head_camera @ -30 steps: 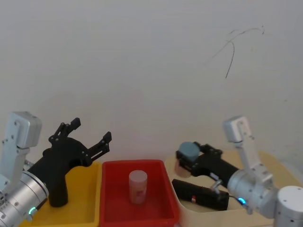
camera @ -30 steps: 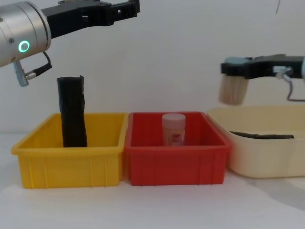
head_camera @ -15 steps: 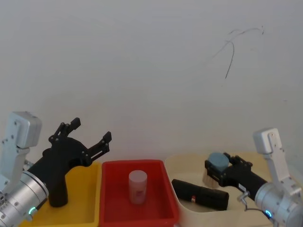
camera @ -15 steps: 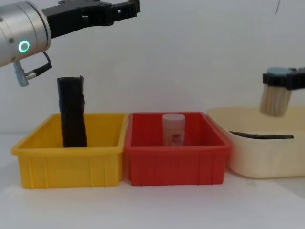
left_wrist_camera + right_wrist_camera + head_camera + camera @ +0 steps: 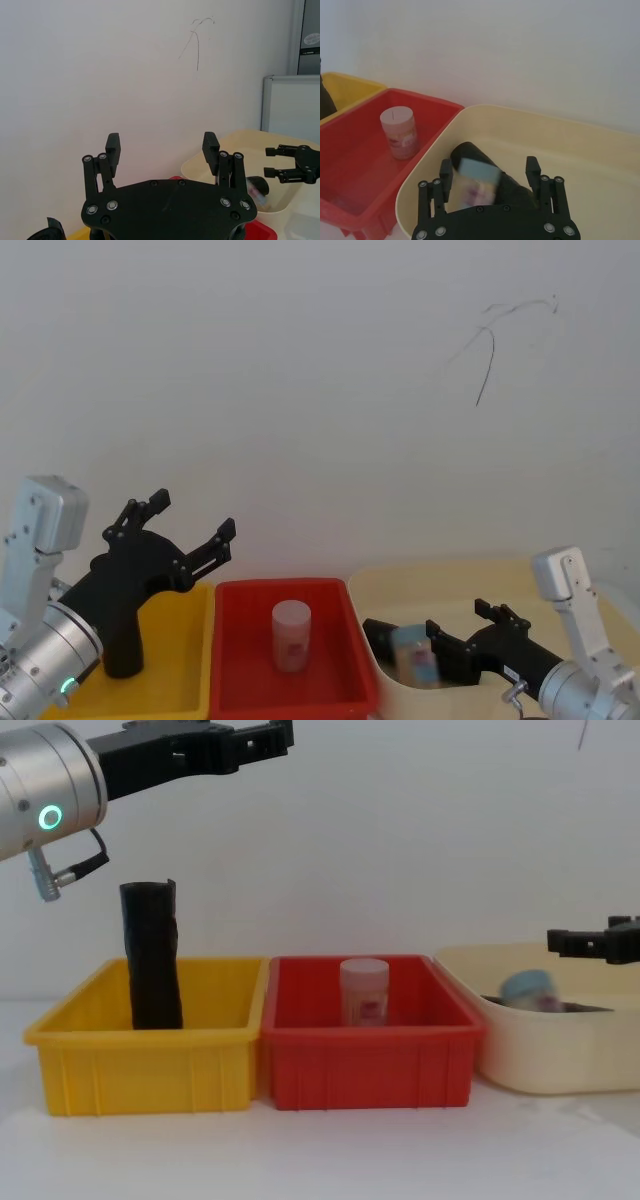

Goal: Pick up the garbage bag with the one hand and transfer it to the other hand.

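Observation:
The garbage bag is a black roll lying in the cream tub; one end of it shows in the head view. A blurred blue-capped object lies loose over its middle, also seen from the chest. My right gripper hangs open just above the bag and this object, touching neither. My left gripper is open and empty, held high over the yellow bin.
A plain black roll stands upright in the yellow bin. The red bin between the yellow bin and the cream tub holds a small pale jar. A white wall rises close behind.
My right gripper swung right and lowered over the cream tub, then opened and let go of the blue-capped object, which dropped onto the bag. The left arm has not moved.

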